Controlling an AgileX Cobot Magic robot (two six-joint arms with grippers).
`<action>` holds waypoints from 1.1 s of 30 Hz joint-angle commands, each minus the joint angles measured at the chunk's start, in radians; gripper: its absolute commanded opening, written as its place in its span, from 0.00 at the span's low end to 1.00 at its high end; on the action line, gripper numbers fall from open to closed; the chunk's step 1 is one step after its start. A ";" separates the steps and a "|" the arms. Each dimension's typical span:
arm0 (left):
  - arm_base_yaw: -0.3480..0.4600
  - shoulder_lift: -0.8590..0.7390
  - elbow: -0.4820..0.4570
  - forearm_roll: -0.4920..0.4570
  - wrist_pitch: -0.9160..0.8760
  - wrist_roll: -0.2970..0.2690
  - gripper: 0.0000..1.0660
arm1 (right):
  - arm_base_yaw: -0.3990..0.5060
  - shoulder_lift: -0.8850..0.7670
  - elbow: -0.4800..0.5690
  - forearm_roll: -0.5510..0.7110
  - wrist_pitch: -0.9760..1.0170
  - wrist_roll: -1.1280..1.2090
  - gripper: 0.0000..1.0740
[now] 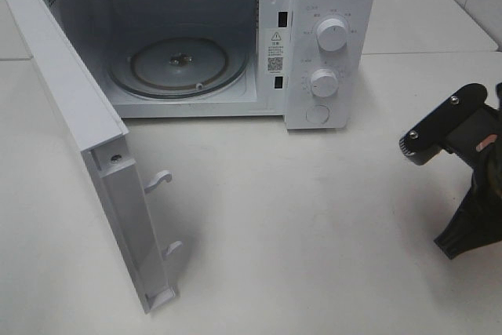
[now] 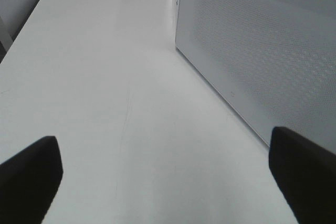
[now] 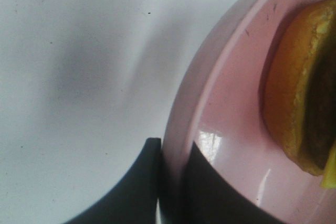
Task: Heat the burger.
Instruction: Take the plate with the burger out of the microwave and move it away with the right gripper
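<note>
From the high camera I cannot see the burger or its plate at all; my right arm (image 1: 463,166) is cut off by the right edge of the table view, and only its black wrist parts show there, with the fingers out of sight. My left arm does not appear in that view either. My right wrist camera fills the gap: my right gripper (image 3: 173,182) is clenched on the rim of the pink plate (image 3: 210,124), one dark finger outside the rim and the other inside on the glossy surface. The burger (image 3: 299,93) lies on that plate, just beyond my fingertips and apart from them, its orange-brown bun and darker filling partly cropped by the picture's edge. Whether the plate rests on the table (image 1: 314,233) or is lifted off it I cannot tell. My left gripper (image 2: 168,182) stands wide apart and released, holding nothing, its two dark fingertips over bare table just beside the outer face of the microwave door (image 2: 262,56). The microwave (image 1: 329,45) sits at the far edge of the table, door swung open, its glass turntable (image 1: 180,68) bare.
</note>
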 commanded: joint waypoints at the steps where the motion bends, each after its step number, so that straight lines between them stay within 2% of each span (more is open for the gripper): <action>1: 0.003 -0.018 0.004 0.001 -0.014 -0.005 0.94 | -0.012 0.040 -0.020 -0.072 0.046 0.045 0.00; 6: 0.003 -0.018 0.004 0.001 -0.014 -0.005 0.94 | -0.081 0.146 -0.043 -0.086 0.012 0.116 0.00; 21: 0.003 -0.018 0.004 0.001 -0.014 -0.005 0.94 | -0.226 0.317 -0.066 -0.194 -0.097 0.278 0.04; 33: 0.003 -0.018 0.004 0.001 -0.014 -0.005 0.94 | -0.241 0.456 -0.103 -0.250 -0.096 0.408 0.08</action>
